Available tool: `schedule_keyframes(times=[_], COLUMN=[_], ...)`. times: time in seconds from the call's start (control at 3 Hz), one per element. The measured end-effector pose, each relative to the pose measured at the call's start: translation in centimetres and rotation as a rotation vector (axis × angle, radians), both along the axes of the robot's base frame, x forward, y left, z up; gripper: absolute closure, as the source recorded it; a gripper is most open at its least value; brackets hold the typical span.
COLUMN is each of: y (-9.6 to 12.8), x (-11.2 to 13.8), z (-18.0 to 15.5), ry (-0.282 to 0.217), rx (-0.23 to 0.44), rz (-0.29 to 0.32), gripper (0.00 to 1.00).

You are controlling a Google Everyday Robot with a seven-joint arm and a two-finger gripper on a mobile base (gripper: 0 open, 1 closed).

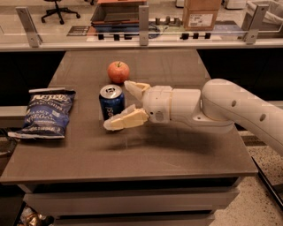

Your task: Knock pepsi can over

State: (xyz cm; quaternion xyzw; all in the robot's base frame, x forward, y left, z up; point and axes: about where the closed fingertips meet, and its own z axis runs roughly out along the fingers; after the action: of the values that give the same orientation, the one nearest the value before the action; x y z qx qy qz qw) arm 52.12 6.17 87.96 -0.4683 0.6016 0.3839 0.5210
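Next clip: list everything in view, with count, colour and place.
can: 1, dark blue, upright, mid-table
apple: 1, red, on the table behind the can
chip bag: 1, blue, flat at the table's left edge
table: 1, brown, centre
box: 1, cardboard brown, background, upper right
chair: 1, black, background, upper left
arm: 1, white, reaching in from the right
gripper: 1, cream fingers open, one behind the can and one in front
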Motion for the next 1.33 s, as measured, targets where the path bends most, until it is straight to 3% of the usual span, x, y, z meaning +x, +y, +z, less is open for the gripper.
schedule_keyframes(times=[0.33, 1.33], y=[-0.32, 0.35], x=[-0.09, -0.37], z=[0.05, 0.29], ry=[-0.007, -0.011], rx=[0.004, 0.002], rz=[-0.010, 0.002], gripper=[0.25, 0.95])
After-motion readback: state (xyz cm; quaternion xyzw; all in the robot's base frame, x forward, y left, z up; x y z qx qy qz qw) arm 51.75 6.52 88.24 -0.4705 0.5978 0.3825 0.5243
